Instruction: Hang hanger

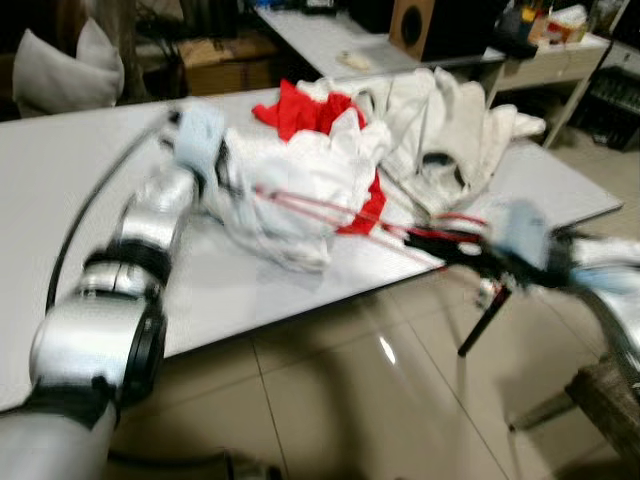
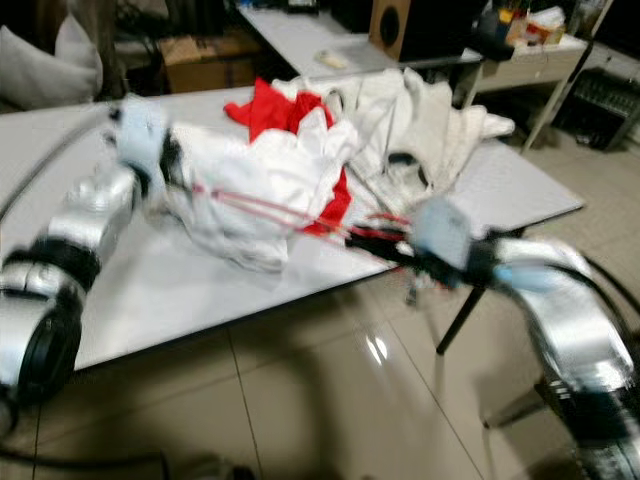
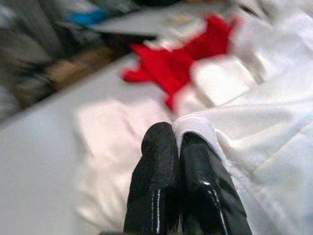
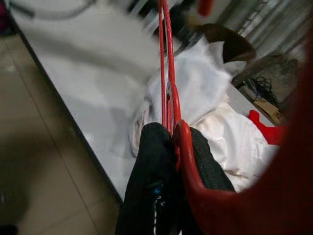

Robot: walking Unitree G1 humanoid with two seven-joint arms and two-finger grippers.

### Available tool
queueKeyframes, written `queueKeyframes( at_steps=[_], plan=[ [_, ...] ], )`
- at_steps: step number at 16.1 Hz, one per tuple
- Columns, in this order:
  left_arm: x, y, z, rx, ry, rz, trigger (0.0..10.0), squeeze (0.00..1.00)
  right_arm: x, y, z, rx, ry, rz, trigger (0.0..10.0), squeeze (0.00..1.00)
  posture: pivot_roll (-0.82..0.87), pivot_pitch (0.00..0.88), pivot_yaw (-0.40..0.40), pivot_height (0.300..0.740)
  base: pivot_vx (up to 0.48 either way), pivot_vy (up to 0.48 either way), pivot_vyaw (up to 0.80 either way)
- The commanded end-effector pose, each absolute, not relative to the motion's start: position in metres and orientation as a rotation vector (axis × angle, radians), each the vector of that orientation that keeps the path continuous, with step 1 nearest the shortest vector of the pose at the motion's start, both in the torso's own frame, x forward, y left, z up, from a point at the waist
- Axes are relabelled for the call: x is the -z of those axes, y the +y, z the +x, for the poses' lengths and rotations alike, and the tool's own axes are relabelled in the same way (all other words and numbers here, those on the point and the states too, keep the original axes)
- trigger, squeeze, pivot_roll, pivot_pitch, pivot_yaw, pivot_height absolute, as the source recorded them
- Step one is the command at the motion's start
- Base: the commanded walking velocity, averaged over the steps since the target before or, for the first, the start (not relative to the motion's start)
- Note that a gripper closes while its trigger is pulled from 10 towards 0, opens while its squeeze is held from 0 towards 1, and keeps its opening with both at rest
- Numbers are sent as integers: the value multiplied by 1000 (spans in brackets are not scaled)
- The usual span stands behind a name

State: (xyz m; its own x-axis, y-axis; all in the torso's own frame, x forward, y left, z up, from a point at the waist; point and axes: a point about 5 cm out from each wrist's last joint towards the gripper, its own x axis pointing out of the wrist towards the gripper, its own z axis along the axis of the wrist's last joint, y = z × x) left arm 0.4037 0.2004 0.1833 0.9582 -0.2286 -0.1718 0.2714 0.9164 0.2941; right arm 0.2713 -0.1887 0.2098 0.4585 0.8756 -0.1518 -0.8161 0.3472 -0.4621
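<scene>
Stretching up from the near-left foreground, left arm point(image 1: 110, 330) reaching over the bench point(image 1: 60, 180) to the left side of the clothes heap. Left gripper point(image 3: 182, 142) pinching a fold of white garment point(image 1: 300, 190), jaws closed on the cloth. Right gripper point(image 4: 172, 134), just off the near right edge of the bench, clamping the red hanger point(image 1: 330, 212), jaws closed on its frame. Hanger running from that grip across the edge and in front of the white garment near the middle. Red cloth point(image 1: 300, 108) and more white clothes point(image 1: 450, 130) piling toward the far right corner. Risking, probably, a snag: hanger catching in loose folds, dragging the whole heap over the near edge, or slipping through the right jaws.
</scene>
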Motion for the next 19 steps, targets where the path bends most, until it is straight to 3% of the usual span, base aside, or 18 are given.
queueKeyframes(
  at_steps=[1, 4, 7, 15, 19],
  plan=[
    [-181, 200, 401, 332, 152, 340, 10000, 1000, -222, -191, 267, -1056, -165, -482, 10000, 0, -161, 0, 47, 740, 0, 0, 0],
    [-161, 216, 382, 527, 226, 438, 10000, 1000, -226, -196, 256, -887, -176, -375, 10000, 0, -159, 0, 54, 740, 0, 0, 0],
    [-157, 233, 357, 636, 262, 418, 10000, 1000, -218, -191, 246, -769, -134, -295, 10000, 0, -155, 0, 61, 740, 0, 0, 0],
    [-179, 238, 305, 695, 207, 333, 10000, 1000, -201, -180, 239, -619, -65, -193, 10000, 0, -148, 9, 68, 740, 0, 0, 0],
    [-163, 256, 269, 821, 429, 589, 10000, 1000, -195, -180, 236, -607, -33, -200, 10000, 0, -146, 9, 71, 740, 0, 0, 0]
  ],
)
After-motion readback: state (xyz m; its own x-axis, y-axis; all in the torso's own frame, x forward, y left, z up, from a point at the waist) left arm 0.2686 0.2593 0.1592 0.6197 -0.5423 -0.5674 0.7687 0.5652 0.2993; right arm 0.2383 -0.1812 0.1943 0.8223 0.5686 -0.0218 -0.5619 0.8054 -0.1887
